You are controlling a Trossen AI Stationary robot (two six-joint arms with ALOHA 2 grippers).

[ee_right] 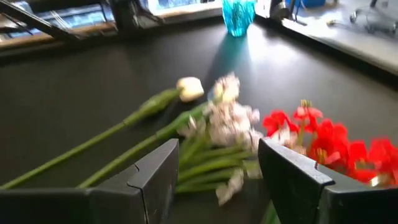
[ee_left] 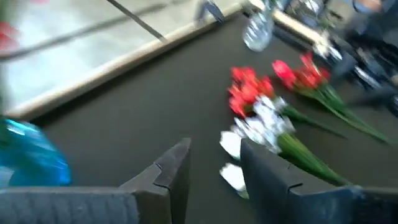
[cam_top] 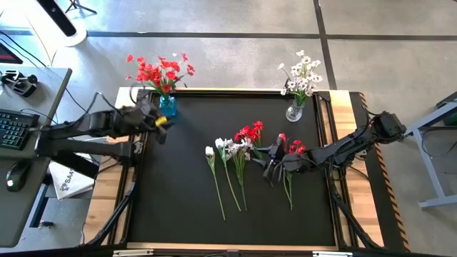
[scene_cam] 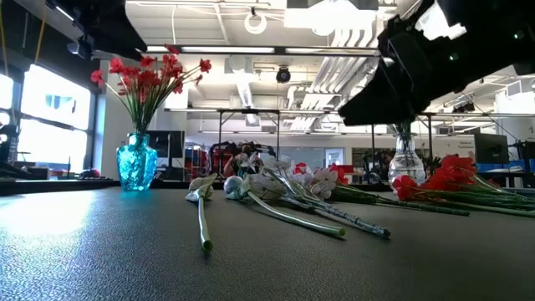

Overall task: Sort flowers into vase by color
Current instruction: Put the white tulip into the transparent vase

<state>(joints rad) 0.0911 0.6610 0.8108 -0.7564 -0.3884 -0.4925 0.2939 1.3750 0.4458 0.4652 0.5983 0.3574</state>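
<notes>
Right gripper (cam_top: 272,165) hangs low over the loose flowers in the middle of the mat, jaws parted with nothing between them; in its wrist view the two dark fingers (ee_right: 155,171) frame a cluster of white blooms and green stems. Left gripper (cam_top: 158,123) sits near the blue vase (cam_top: 167,106) at the mat's rear left corner. Its fingers (ee_left: 171,168) stand apart with bare mat showing in the gap, and nothing is held.

Flowers on the mat: a white bud (cam_top: 209,151) on a long stem, lying nearest the left arm; beside it a mixed bunch of white blooms (cam_top: 232,146) and red blooms (cam_top: 250,133); a further red flower (cam_top: 295,148) lies close under the right arm. All stems run toward the front edge. The blue vase already carries red flowers (cam_top: 158,71); the clear vase (cam_top: 294,111) at the rear right carries white flowers (cam_top: 303,75).

Handling assessment: the stems appear thin, light and slightly springy, probably wire-cored plastic, and the blooms soft fabric that would crush or snag. The better hold is judged to be on the stem, mid-length or just below the bloom, where one stem lies clear of its neighbours. The overlapping bunch risks a multiple pick; the lone white bud's stem is the cleanest target.
</notes>
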